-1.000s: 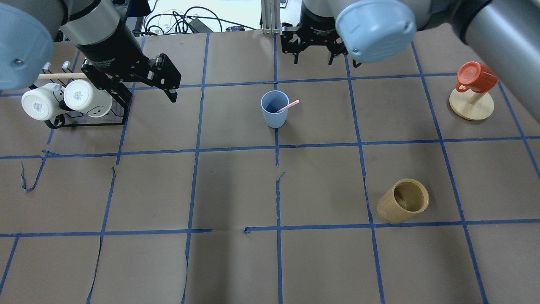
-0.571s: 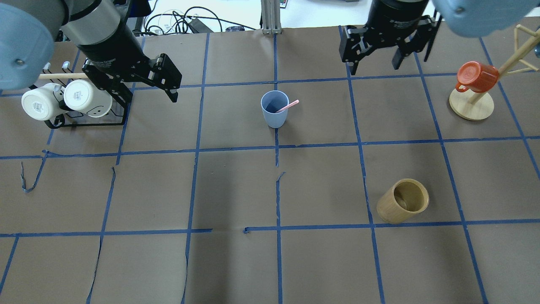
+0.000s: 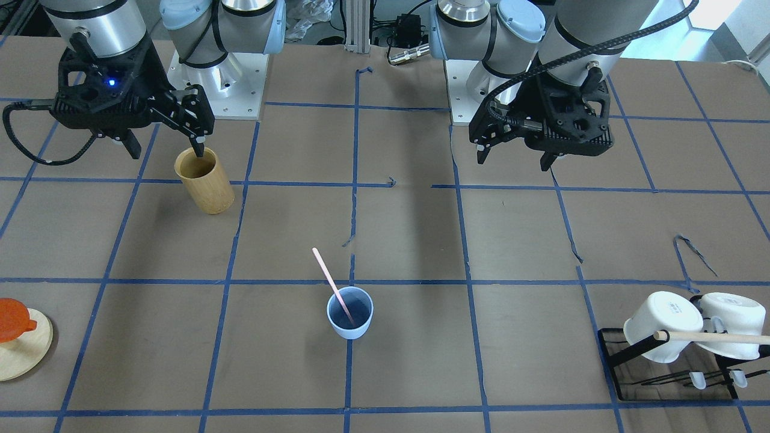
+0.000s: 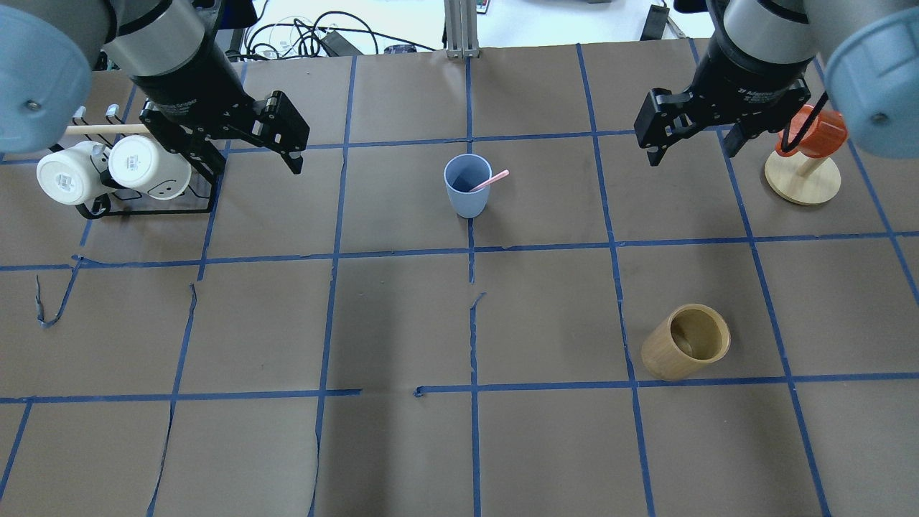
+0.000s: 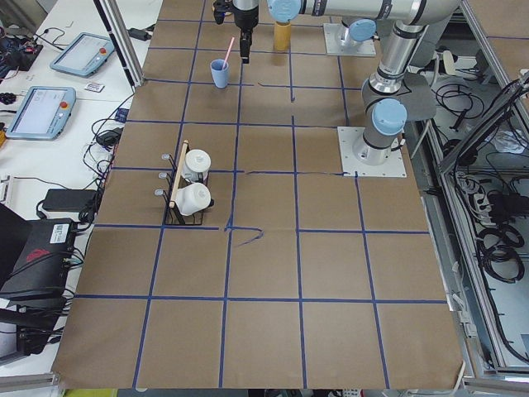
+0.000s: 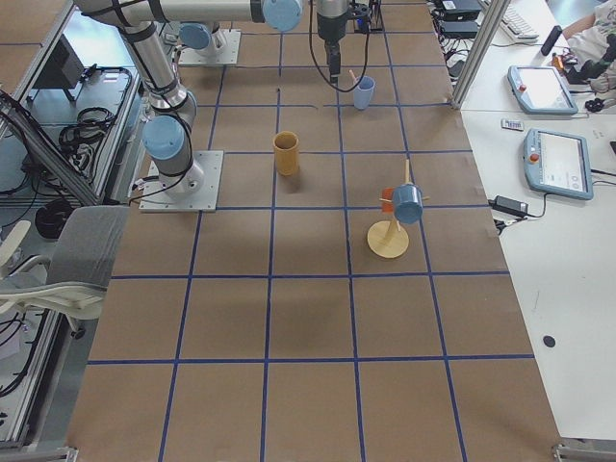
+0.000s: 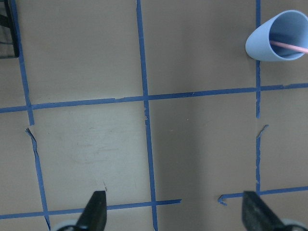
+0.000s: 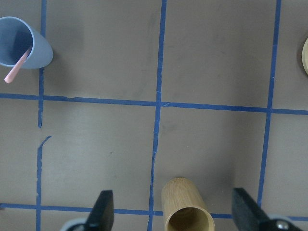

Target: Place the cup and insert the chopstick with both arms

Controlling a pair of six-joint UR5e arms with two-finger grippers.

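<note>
The light-blue cup (image 4: pixel 468 188) stands upright on the brown table near its middle, and it also shows in the front view (image 3: pixel 349 313). The pale-pink chopstick (image 4: pixel 492 179) leans inside it, its upper end sticking out over the rim (image 3: pixel 328 273). My left gripper (image 4: pixel 251 164) is open and empty, raised beside the mug rack, well to the cup's left. My right gripper (image 4: pixel 693 154) is open and empty, raised well to the cup's right, next to the orange mug. Both wrist views show the cup (image 7: pixel 279 36) (image 8: pixel 24 43) far from the open fingers.
A tan bamboo cylinder (image 4: pixel 686 350) stands on the right, nearer the robot, below the right gripper (image 8: pixel 186 211). A black rack with two white mugs (image 4: pixel 115 172) and a wooden rod is at the far left. An orange mug (image 4: pixel 815 133) hangs on a wooden stand (image 4: pixel 802 183) at the far right.
My right gripper has swung from behind the cup to the right, ending beside the orange mug stand. The left arm, cup and chopstick have not moved.
</note>
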